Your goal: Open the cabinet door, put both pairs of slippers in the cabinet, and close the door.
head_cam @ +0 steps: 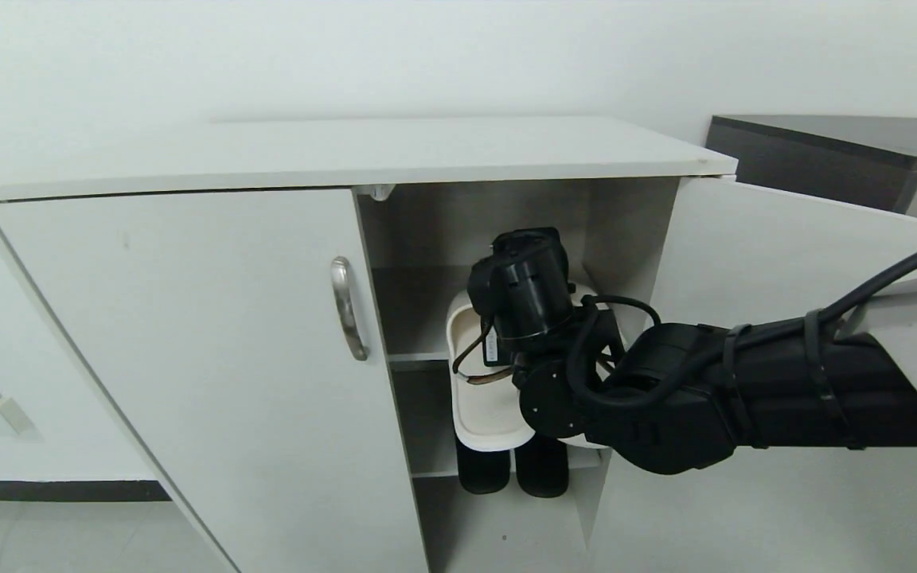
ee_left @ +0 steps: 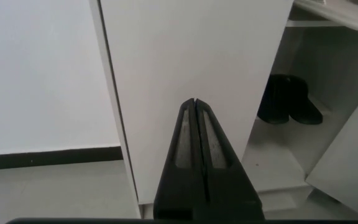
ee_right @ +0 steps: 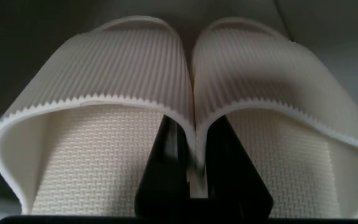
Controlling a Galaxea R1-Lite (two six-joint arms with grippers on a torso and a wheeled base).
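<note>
The left tool (ee_left: 194, 106) hangs pressed together before the shut door (head_cam: 188, 358). In the cabinet (head_cam: 427, 155), black slippers (head_cam: 510, 471) lie on the lower shelf (ee_left: 278, 146). Above them, the right tool (ee_right: 194, 140) is clamped on the white slippers (head_cam: 484, 398), so the likely next move is to set them down, release and withdraw.

A white, flat-topped wooden cabinet (head_cam: 347, 155) stood on a pale grey floor (head_cam: 44, 533) against a white wall. Inside its open right half were white shelf boards one above another: a middle shelf (head_cam: 419, 354) and a lower shelf (head_cam: 435, 469). A pair of black slippers (head_cam: 510, 473) lay side by side on the lower shelf, at its front edge.
</note>
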